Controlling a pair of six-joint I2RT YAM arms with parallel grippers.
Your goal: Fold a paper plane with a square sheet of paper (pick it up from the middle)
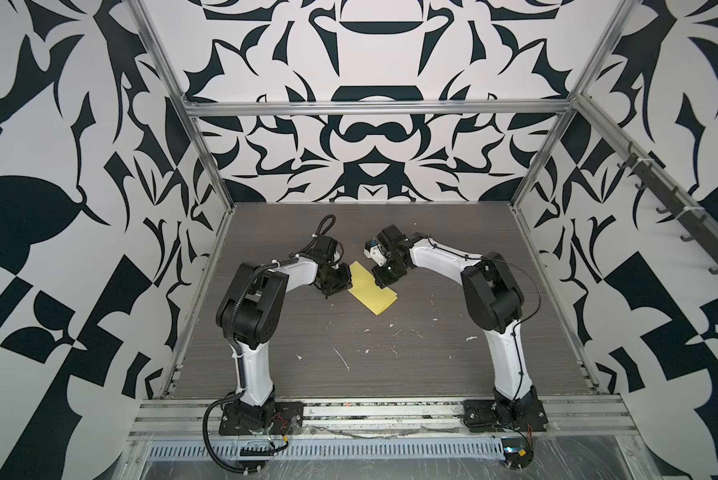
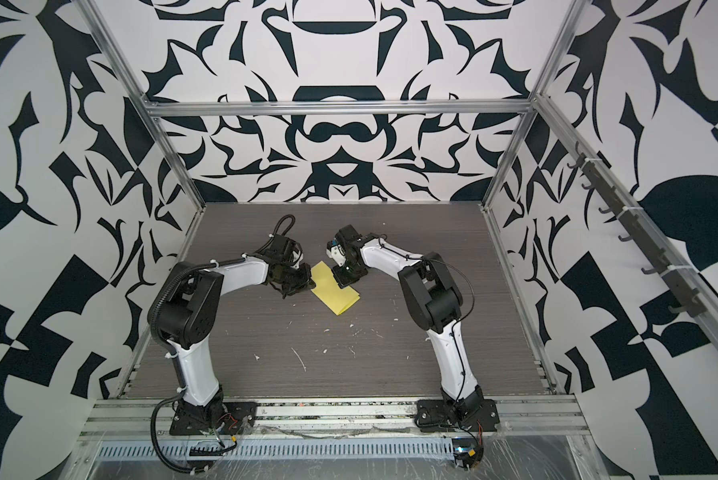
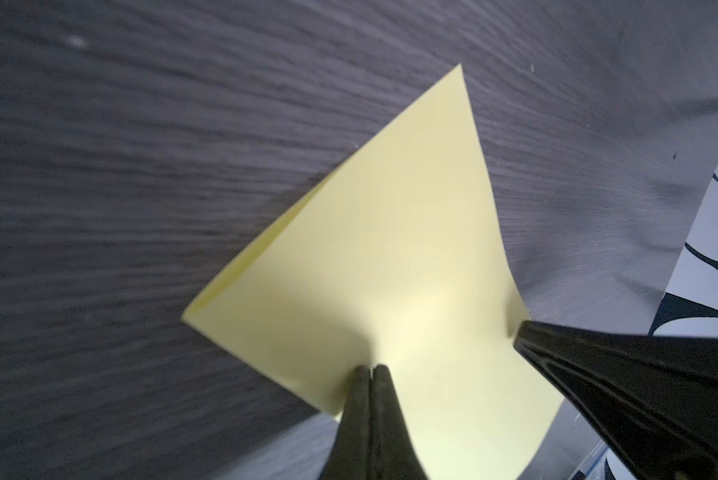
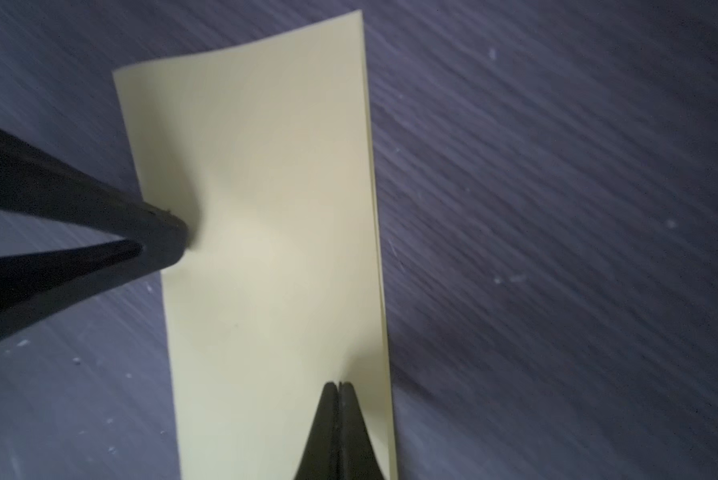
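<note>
Two arms (image 1: 295, 270) bent inward; left fingers (image 3: 357, 424), right fingers (image 4: 328, 424) together (tips on square sheet of paper (image 1: 370, 291)).

A: Top views: bright, even, diffuse light. White walls (image 1: 58, 270) not blown out, no glare. Frame rails (image 1: 374, 109) splay toward the edges: wide-angle distortion.

B: Shadows?

A: Faint, soft-edged, on the table (image 1: 411, 353) under the left arm (image 1: 257, 299) and the right arm (image 1: 490, 299). Wrist views dimmer, bluish cast, table grain smeared toward the borders.

B: Focus?

A: The square sheet of paper (image 3: 390, 249): far corner crisp, near part soft, pale bright patch mid-sheet. Left gripper (image 3: 370, 368) reads flat black, blurred, with a soft shadow beside it on the sheet.
</note>
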